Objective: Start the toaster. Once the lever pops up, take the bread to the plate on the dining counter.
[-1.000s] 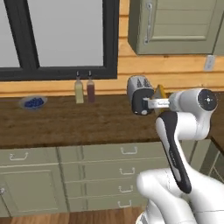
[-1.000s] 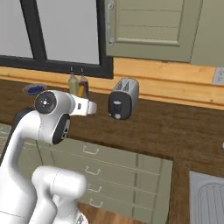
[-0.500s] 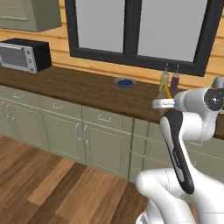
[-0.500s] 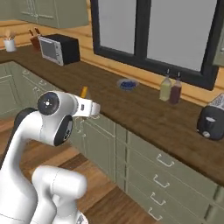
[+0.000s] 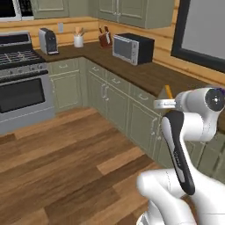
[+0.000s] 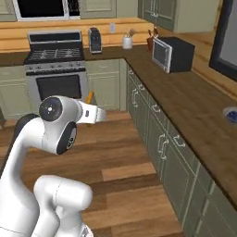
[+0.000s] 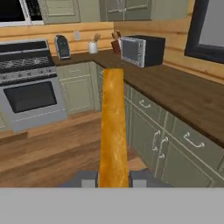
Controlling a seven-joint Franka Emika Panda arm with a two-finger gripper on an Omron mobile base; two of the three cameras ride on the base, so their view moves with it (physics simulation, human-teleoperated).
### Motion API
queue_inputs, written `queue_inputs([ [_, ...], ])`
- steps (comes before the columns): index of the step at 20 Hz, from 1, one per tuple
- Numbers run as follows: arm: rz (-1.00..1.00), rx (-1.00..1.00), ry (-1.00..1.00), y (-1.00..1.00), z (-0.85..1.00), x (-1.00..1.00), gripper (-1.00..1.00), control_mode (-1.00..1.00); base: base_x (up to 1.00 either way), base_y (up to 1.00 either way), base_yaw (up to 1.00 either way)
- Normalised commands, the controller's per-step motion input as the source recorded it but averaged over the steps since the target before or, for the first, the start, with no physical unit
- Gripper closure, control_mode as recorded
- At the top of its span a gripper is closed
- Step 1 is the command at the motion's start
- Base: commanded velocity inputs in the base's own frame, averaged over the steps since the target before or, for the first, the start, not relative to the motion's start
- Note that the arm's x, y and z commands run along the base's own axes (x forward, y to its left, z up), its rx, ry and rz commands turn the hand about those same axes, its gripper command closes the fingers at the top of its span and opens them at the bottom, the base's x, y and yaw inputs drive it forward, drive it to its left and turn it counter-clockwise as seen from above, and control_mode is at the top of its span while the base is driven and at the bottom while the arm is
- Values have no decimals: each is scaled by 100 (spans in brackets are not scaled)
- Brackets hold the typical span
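My gripper (image 7: 113,180) is shut on the bread (image 7: 113,127), a tan slice seen edge-on as a long orange-brown strip rising between the two fingertips. In the left base view the bread (image 5: 168,91) sticks up from the gripper (image 5: 166,98) at the end of the white arm, above the edge of the brown worktop. In the right base view the bread (image 6: 90,96) pokes up above the gripper (image 6: 91,104), in front of the stove's right edge and the cabinet beside it. The toaster, its lever, the plate and the dining counter are out of view.
A brown worktop (image 6: 185,99) on olive cabinets runs along the right and turns a corner at the back. On it stand a black microwave (image 5: 134,47), a coffee machine (image 5: 47,40) and a utensil holder (image 5: 78,40). A stove (image 5: 22,70) stands at the far left. Open wood floor (image 5: 66,149) lies in front.
The whole picture has swung: the base has turned away from the window and the toaster, bringing the kitchen corner, microwave and stove into view. The bread stays held in the gripper.
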Motion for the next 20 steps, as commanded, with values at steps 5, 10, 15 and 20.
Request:
queue_inputs([
  [5,0,0,0,0,0,0,100,100,40,0,87],
  [10,0,0,0,0,0,0,100,100,29,0,89],
  [15,0,0,0,0,0,0,100,100,43,0,89],
  [20,0,0,0,0,0,0,100,100,71,-2,81],
])
